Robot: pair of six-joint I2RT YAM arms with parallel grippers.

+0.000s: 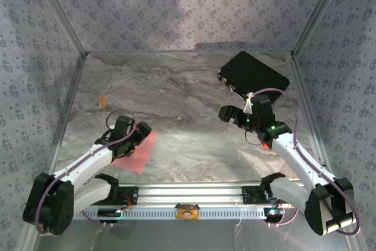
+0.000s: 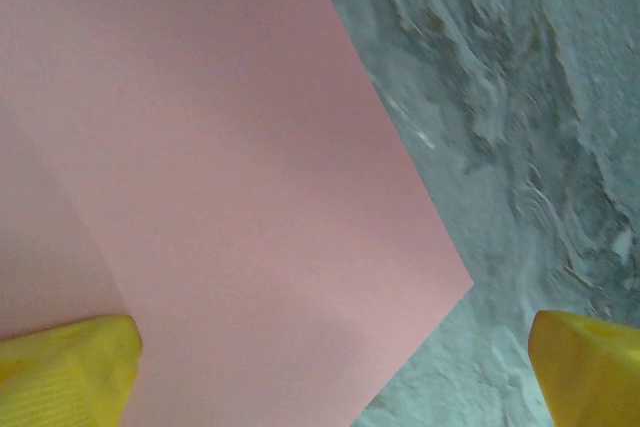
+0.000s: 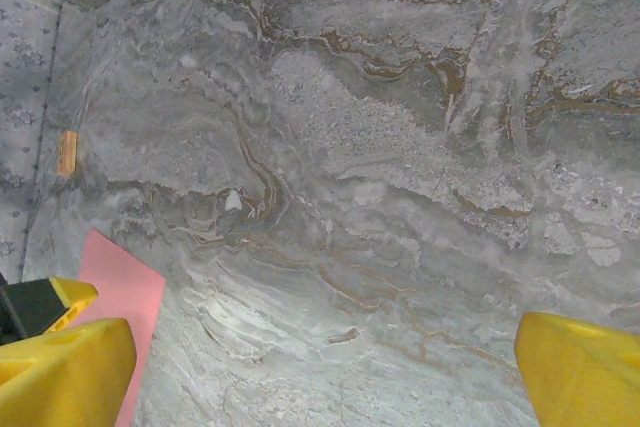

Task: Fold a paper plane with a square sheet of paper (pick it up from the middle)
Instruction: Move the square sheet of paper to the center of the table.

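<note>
The square sheet of paper [image 1: 138,152] lies flat at the top view's lower left, turned diamond-wise, so we see no long axis. In our left wrist view one corner points right. The left gripper [image 2: 330,377] is spread wide, one finger over paper, one over marble table [image 3: 400,147]. Our right gripper [image 3: 320,372], jaws apart, hangs well away.

The 2 arms reach forward, left gripper [image 2: 335,337] and right gripper [image 3: 325,337] both with jaws spread wide.
</note>
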